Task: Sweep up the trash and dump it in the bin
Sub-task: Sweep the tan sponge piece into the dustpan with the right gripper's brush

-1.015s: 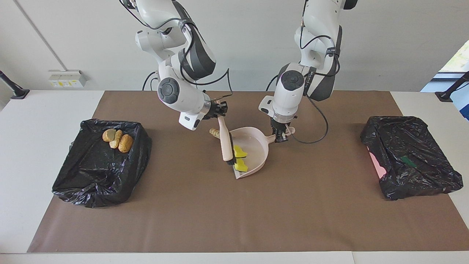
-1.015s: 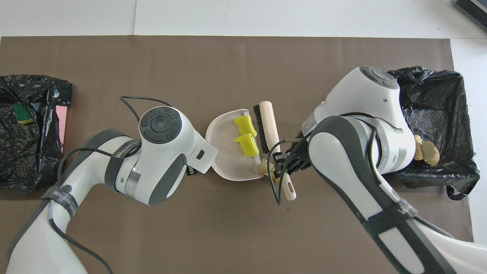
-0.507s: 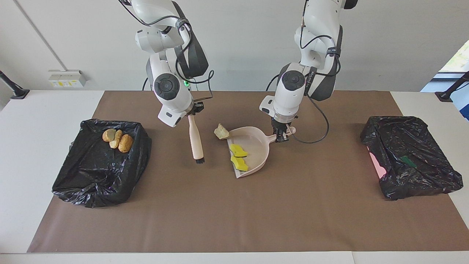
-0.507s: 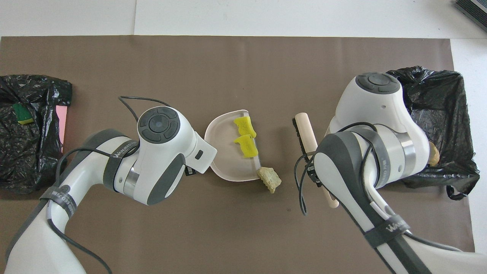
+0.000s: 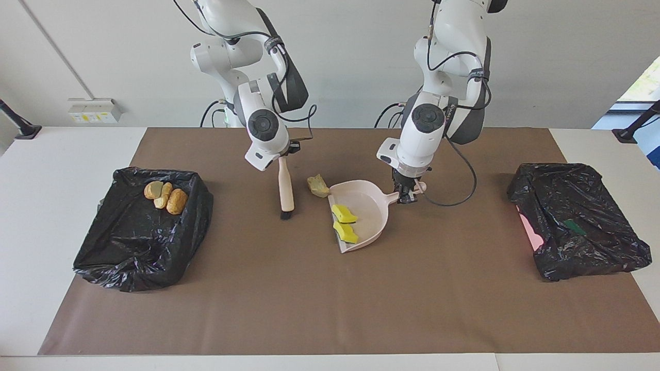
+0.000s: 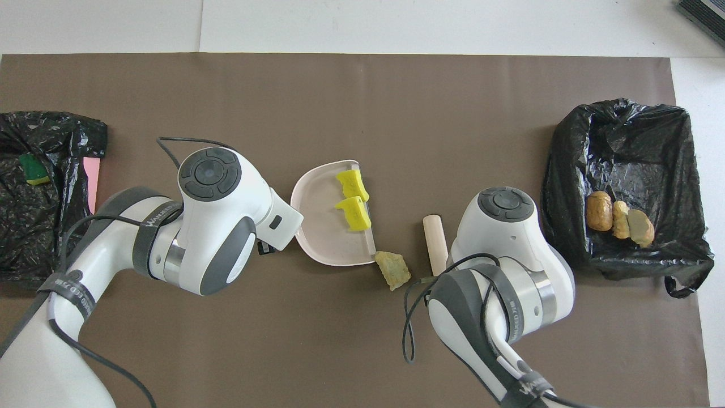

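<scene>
The left gripper [image 5: 407, 195] is clamped on the handle of the pale pink dustpan [image 5: 372, 205], which lies on the brown mat [image 5: 330, 304] near the middle of the table. Two yellow sponges [image 5: 344, 222] rest inside the pan, close to its open lip, one beside the other. The beige bread-like chunk [image 5: 318, 186] lies on the mat just outside the pan, at the corner of the lip nearer to the robots, touching or nearly touching it. The right gripper [image 5: 282, 158] is closed on the handle of the hand brush [image 5: 285, 189], which is held roughly level with its black bristles at or just above the mat, beside the chunk toward the right arm's end of the table. Three golden-brown pastries [image 5: 165, 196] sit together in the black-lined bin [image 5: 139, 242] at that end. A second black-lined bin [image 5: 577, 221] stands at the left arm's end; a green-backed piece [image 5: 574, 226] shows in it.
</scene>
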{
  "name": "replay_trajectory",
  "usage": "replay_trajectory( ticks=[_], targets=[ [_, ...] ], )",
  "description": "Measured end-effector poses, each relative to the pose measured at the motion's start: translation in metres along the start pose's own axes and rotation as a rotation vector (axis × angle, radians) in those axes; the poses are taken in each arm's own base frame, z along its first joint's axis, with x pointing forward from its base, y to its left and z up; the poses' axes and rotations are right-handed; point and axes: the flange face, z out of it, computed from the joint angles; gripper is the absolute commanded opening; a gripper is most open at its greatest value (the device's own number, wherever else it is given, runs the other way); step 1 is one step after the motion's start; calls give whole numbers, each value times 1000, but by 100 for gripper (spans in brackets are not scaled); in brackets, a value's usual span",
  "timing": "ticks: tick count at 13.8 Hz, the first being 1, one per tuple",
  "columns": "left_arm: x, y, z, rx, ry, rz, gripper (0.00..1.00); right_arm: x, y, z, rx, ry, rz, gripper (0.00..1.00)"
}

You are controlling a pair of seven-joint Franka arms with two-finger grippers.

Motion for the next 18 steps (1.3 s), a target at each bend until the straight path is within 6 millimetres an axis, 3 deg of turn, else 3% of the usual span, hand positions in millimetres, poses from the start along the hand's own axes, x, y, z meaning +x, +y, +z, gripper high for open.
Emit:
replay_trajectory(
  ticks=[2,6,8,12,15,18],
  targets=[
    [-9,-6,-3,-7,21,0,0,-2,-13,9,53,10,21,0],
    [-46,-21,-17,-21,61,71,0,-7,-29,11,116,-4,53,0],
    [-50,-11,-12,-31,58,141,0,-9,-41,13,148,5,58,0],
    [-50,24,24,-6,56,199,0,-11,-54,15,190,20,59,0],
    [-50,38,27,5,61,214,0,-9,-62,15,249,37,75,0],
    [-50,41,27,9,63,215,0,-8,-83,10,351,61,92,0]
  ],
)
